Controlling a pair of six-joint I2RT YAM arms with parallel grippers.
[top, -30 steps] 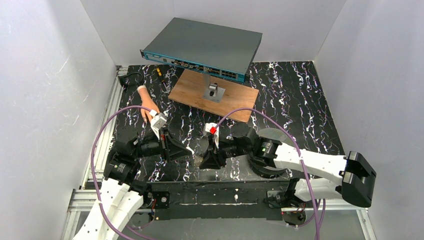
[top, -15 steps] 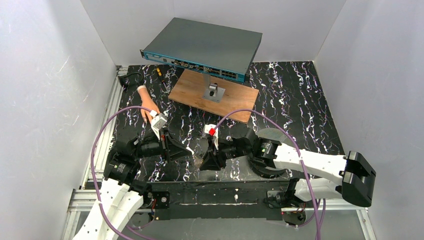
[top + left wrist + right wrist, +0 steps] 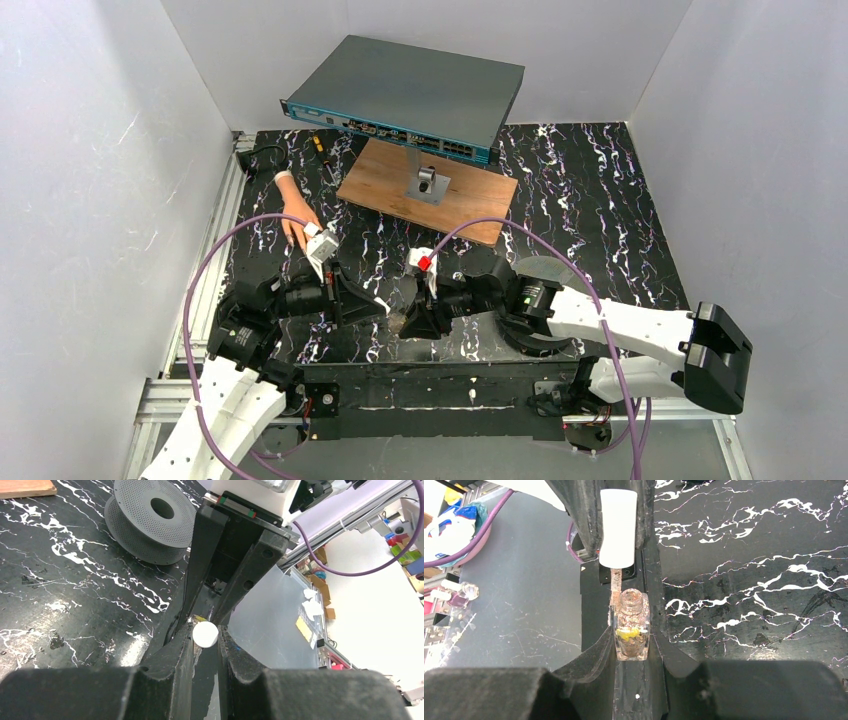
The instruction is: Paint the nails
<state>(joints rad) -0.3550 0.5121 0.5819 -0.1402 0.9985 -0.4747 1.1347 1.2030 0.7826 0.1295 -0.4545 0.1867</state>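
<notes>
The peach mannequin hand [image 3: 295, 212] lies at the back left of the black marbled table, apart from both grippers; its nails are too small to make out. My right gripper [image 3: 412, 322] is shut on a small clear glass polish bottle [image 3: 631, 630] with a yellow label. My left gripper [image 3: 378, 305] faces it and is shut on the white cap [image 3: 618, 527], seen end-on in the left wrist view [image 3: 205, 634]. The brush stem [image 3: 615, 587] under the cap is outside, beside the bottle's neck. The grippers meet near the table's front edge.
A network switch [image 3: 410, 95] stands on a post over a wooden board [image 3: 400, 195] at the back centre. A grey perforated spool [image 3: 150, 522] sits by the right arm. Small tools and a cable [image 3: 318, 148] lie at the back left. White walls enclose the table.
Both grippers have drawn slightly closer together near the front edge. Each keeps its hold, the left on the cap and the right on the bottle.
</notes>
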